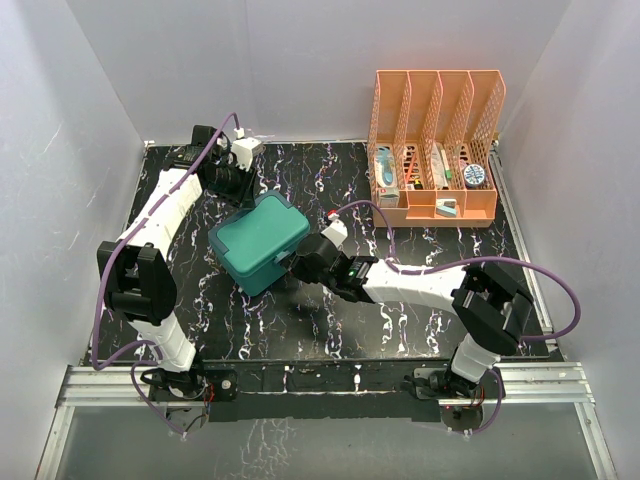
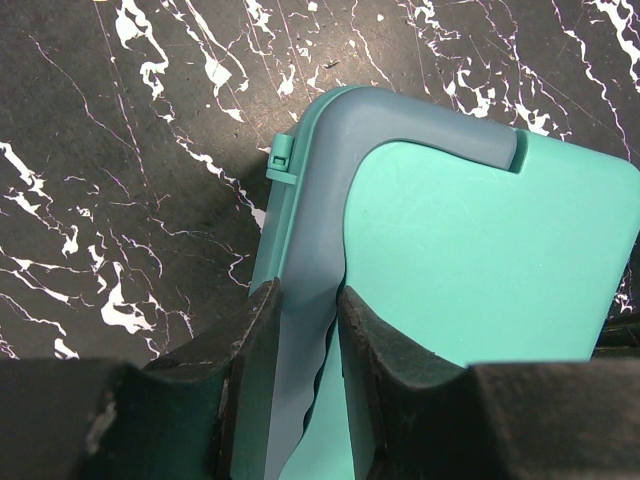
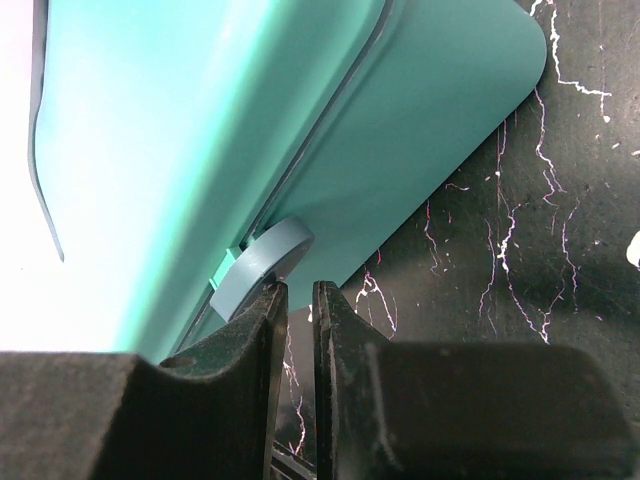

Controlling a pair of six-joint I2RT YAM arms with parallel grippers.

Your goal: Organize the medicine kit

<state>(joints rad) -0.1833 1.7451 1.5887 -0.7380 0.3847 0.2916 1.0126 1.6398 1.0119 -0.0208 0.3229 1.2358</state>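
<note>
Medicine kit (image 1: 258,242) sat mid-table (image 1: 300,320), lid closed. Grey handle (image 2: 310,300) clamped by left gripper (image 2: 305,330); right gripper (image 3: 298,300) nearly closed, holding nothing, just below grey latch (image 3: 262,268). Opening step judged underway; latch to be lifted next

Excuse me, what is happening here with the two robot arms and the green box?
Two arms work on a closed teal medicine kit in the middle of the black marble table. The left gripper clamps the grey handle along the lid's edge. The right gripper sits at the small grey latch, jaws nearly closed. An orange file rack with supplies stands at the far right.
</note>
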